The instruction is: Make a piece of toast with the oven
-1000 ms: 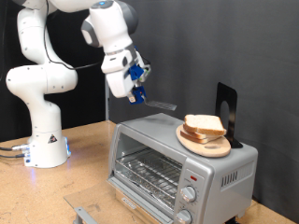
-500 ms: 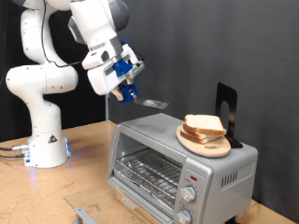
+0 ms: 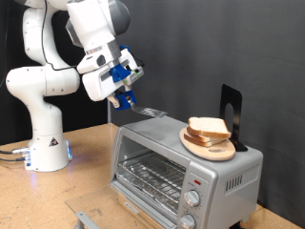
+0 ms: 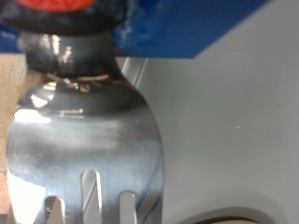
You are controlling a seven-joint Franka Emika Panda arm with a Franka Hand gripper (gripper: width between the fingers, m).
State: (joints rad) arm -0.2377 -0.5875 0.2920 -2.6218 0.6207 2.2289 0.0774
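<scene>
Above oven (image 3: 176,162), tilted pincer (image 3: 127,98) gripping spatula (image 3: 145,112)

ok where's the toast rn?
In the exterior view the slices of toast lie stacked on a round wooden plate on top of the oven, at its right end, right of the spatula-holding gripper.

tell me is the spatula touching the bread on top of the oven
Apart. The exterior view shows the spatula in the end effector well toward the view's left of the bread, with bare oven top between.
</scene>
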